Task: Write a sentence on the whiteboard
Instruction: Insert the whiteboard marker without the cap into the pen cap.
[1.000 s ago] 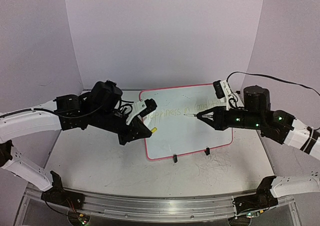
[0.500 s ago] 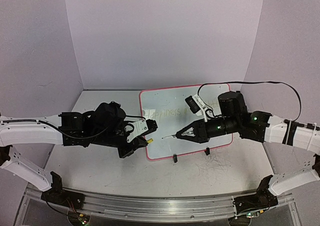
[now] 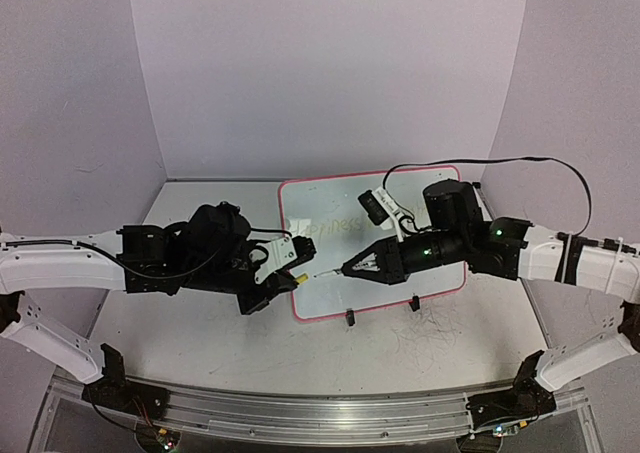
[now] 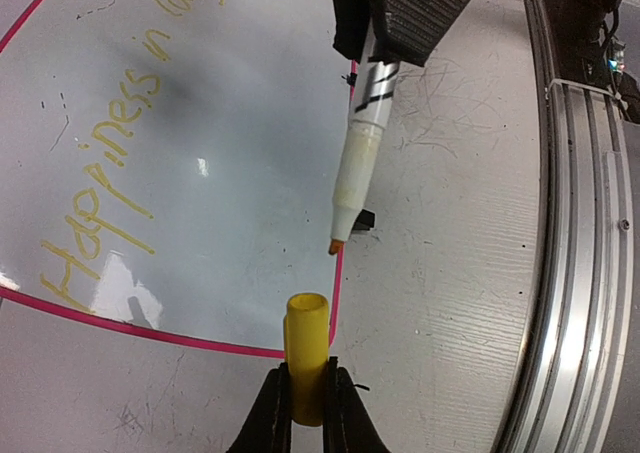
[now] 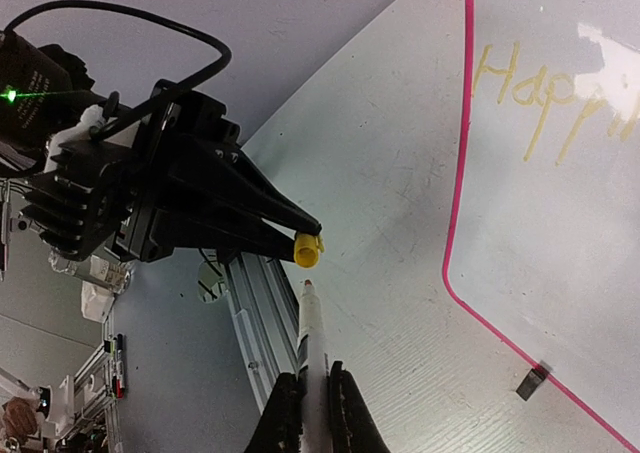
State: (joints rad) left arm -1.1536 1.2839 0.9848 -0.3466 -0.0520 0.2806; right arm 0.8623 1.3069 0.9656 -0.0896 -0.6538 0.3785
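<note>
The whiteboard (image 3: 330, 295) lies flat on the table with the faint yellow-green sentence (image 3: 335, 226) across its far half; the left wrist view shows "Happiness in" (image 4: 110, 163) on it. My left gripper (image 3: 291, 278) hovers at the board's near left edge, shut on a yellow cap (image 4: 306, 333) whose open end points at the marker. My right gripper (image 3: 352, 268) is shut on a white marker (image 5: 309, 323). The marker's orange tip (image 4: 335, 245) sits a short gap from the cap (image 5: 307, 249), not touching it.
Two black clip feet (image 3: 351, 318) (image 3: 414, 302) sit on the board's near rim. Grey scratch marks (image 3: 430, 335) cover the table to the right. An aluminium rail (image 3: 300, 413) runs along the near edge, and purple walls close off three sides.
My right gripper has carried the marker left, from the sentence's end to the board's left edge. My left gripper came down and nearer with the cap, so tip and cap now nearly meet.
</note>
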